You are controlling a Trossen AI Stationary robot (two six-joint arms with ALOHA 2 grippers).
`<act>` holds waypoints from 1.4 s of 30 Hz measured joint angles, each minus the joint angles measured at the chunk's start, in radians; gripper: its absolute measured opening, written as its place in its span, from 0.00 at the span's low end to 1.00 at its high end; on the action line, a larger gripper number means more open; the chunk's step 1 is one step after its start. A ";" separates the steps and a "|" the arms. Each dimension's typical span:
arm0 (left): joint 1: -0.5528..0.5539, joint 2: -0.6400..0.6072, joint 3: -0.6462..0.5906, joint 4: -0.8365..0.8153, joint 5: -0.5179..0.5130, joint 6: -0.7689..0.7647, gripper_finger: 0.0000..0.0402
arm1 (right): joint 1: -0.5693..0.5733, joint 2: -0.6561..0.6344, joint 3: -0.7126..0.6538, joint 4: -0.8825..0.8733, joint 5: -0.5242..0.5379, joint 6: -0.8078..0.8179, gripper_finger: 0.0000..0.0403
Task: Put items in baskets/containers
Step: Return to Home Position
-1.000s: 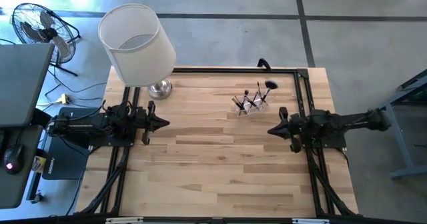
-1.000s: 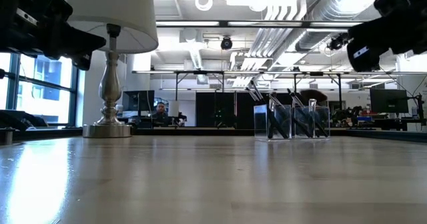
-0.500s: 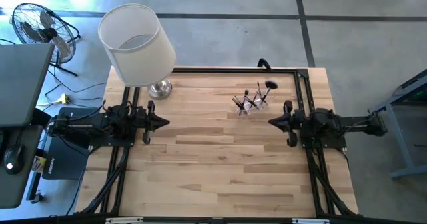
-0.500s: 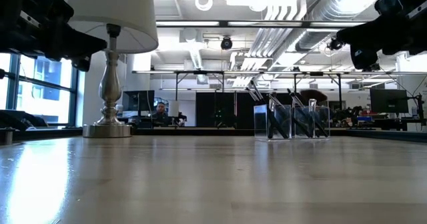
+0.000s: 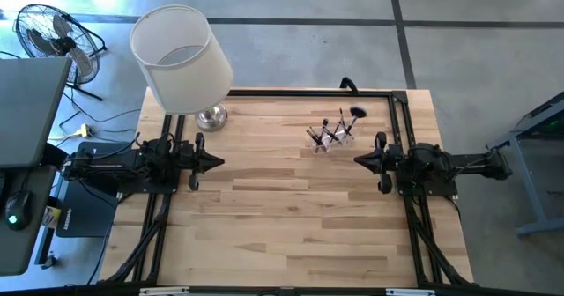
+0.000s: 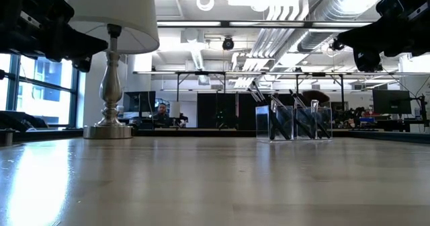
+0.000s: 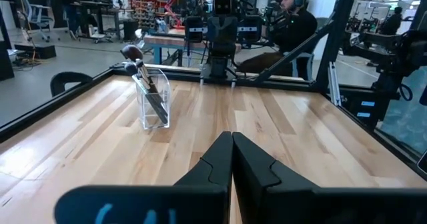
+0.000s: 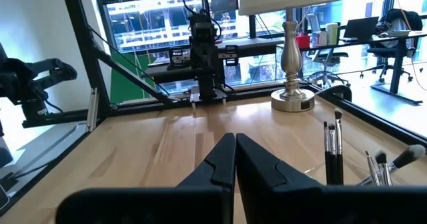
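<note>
Broad wooden table [image 5: 291, 217] of pale planks, black frame along its edges. At the far left corner, a lamp [image 5: 181, 58] with a big white cylindrical shade on a silver base.

Left arm low along the table's left edge. Left gripper [image 5: 216, 163] pointing inward over the wood, fingers pressed flat together in the left wrist view, nothing between them. Right arm mirrored at the right edge. Right gripper [image 5: 359, 161] aimed toward the left one, fingers likewise closed tight on nothing. Both raised off the tabletop in the low view and well apart from each other.

Small clear holder [image 5: 328, 140] upright on the far right part of the table, near the right gripper yet apart from it, beyond its tip toward the far edge.

Inside the holder, slim makeup brushes [image 5: 342, 120], dark handles down, tips up, leaning at various angles. Among them, a fluffy-headed brush [image 7: 131, 51] with a dark reddish-brown head poking out above the rim.
</note>
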 joint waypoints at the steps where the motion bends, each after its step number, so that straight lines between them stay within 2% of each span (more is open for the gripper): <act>1: 0.000 0.000 0.000 0.000 0.000 0.000 0.01 | 0.000 0.000 0.000 0.000 0.000 0.000 0.01; 42: 0.000 0.000 0.000 0.000 0.001 0.000 0.01 | 0.000 0.000 -0.001 0.000 -0.001 0.000 0.01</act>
